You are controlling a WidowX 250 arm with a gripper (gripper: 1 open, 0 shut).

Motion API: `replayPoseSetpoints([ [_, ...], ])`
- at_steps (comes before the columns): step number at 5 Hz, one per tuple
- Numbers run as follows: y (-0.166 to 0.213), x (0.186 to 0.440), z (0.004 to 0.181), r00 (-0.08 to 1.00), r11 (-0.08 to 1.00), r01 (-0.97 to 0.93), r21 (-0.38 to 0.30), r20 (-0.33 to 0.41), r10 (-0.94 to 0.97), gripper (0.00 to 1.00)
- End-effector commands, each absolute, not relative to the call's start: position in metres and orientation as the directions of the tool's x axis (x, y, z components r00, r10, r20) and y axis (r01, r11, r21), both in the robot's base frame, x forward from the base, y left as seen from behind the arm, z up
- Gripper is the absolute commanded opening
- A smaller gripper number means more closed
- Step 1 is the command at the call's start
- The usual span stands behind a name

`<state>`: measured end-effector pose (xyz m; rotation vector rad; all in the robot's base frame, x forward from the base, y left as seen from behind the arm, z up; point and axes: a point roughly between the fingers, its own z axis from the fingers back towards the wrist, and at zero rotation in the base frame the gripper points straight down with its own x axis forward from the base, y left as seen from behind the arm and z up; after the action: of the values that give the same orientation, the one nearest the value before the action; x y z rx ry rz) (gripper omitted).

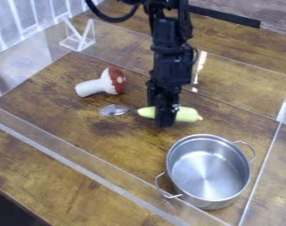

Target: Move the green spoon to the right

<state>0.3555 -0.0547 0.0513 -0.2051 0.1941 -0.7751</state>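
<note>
Jaws (161, 123): mine, down at the green spoon (188, 115), one dark fingertip in front of the handle and the rest bunched round it. I read them as pinching the handle, though my own fingers hide the contact itself. No offset to close, then: the spoon lies right at my tips, not off to a side. Long axis runs crosswise in the camera view, close to level, silver bowl (114, 111) out to the left of me and the fat handle end sticking out to the right. So I have it on the part of the handle nearer the neck (not the far end, for the record). Only one arm here, so no question of which is nearer.

That axis is what the move turns on. Right, as the camera sees it, is pretty much along the spoon's own length, handle end leading, bowl trailing. A sideways carry keeps it lined up; no wrist turn needed, I'd judge. Steel pot (208, 169) sits lower right, below the handle end, apart from it. If I drift toward the near side while going right, handle or fingers could knock the rim, so I'd hold the line level or slightly toward the far side. Mushroom toy (100, 83) is up left, out of the way.
</note>
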Motion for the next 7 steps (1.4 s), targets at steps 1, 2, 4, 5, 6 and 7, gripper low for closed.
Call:
replayPoseSetpoints([
  [1,-0.074,0.363,0.094,0.669,0.655,0.731,-0.192,0.014,-0.743,0.0],
  [2,-0.084,0.366,0.093,0.661,0.642,0.738,-0.206,0.032,-0.749,0.0],
  [4,-0.068,0.372,0.071,0.748,0.72,0.653,-0.234,0.051,-0.662,0.0],
  [5,-0.055,0.381,0.066,0.768,0.735,0.629,-0.252,0.054,-0.638,0.0],
  [6,-0.049,0.39,0.063,0.776,0.738,0.617,-0.272,0.056,-0.628,0.0],
  [7,-0.05,0.397,0.062,0.773,0.728,0.619,-0.294,0.062,-0.632,0.0],
])
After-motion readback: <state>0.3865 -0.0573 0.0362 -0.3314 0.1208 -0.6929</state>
